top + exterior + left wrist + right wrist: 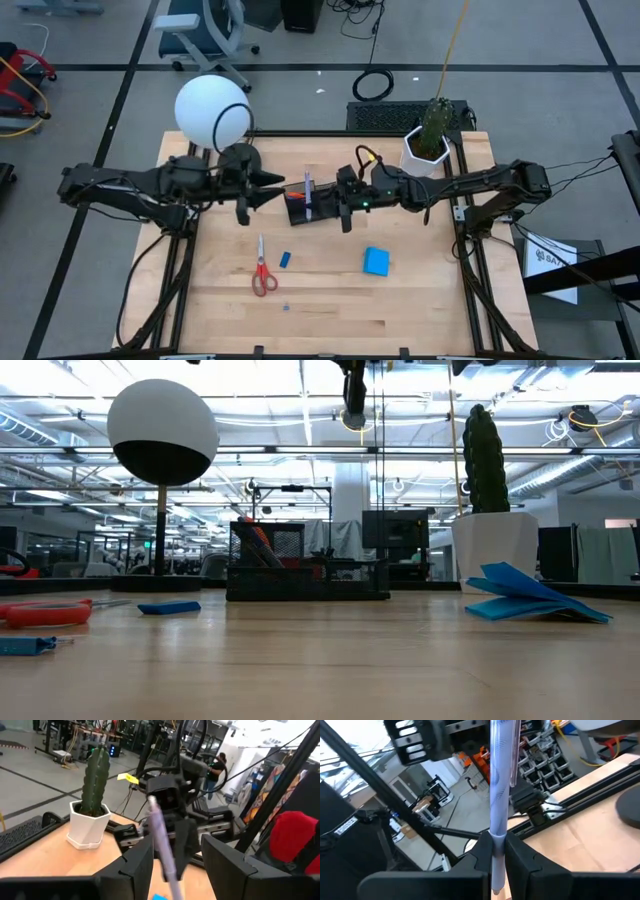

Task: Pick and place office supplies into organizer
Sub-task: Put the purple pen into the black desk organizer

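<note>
My right gripper is clamped on the purple pen, mid-frame over the organizer. My left gripper, fingers spread and empty, waits just left.

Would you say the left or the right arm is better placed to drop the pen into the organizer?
Right. The right gripper already clamps the purple pen and hangs over the black organizer. The left gripper is open, holds nothing and sits just beside the organizer.

A white sign with partly legible text is found in the high view, beside the table.
</note>
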### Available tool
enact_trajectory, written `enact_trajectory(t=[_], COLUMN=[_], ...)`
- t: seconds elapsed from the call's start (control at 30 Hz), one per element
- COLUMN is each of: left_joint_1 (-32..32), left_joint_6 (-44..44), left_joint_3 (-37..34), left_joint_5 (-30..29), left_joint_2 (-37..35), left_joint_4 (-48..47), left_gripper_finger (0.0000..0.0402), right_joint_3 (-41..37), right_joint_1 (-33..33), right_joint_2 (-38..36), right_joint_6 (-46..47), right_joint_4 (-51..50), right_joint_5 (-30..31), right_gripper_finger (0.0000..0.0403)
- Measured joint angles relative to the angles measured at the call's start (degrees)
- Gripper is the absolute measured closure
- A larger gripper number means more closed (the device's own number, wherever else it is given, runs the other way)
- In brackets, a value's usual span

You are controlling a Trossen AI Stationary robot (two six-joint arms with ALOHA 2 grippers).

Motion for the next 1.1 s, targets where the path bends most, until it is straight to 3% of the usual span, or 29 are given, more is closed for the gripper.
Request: enact_trajectory(t=[0.27,0.43,1.1], left_joint_1=[2.79,4.23,5.21], left_joint_6=[-3.74,-5.33,-11.07], left_joint_3=[0.01,0.00,0.02], left_joint_5=[4.56,9.27,13.47], left_joint_2=[3.76,6.40,15.13], left_joint_4=[0.35,7.20,20.06], left_gripper_finger=[0.0231,0.0231,0.0232], right_joint_3=[0.00,0.00,0.11], right_joint_1=[0.97,0.97,0.96], right_joint_2=[0.00,0.00,0.04], right_joint_6=[-0.67,-0.77,-2.41], right_joint_4=[0.02,0.02,-0.03], right_joint_5=[0.00,0.02,-0.02], right_gripper_finger=[0.0384,0.0382,0.0384])
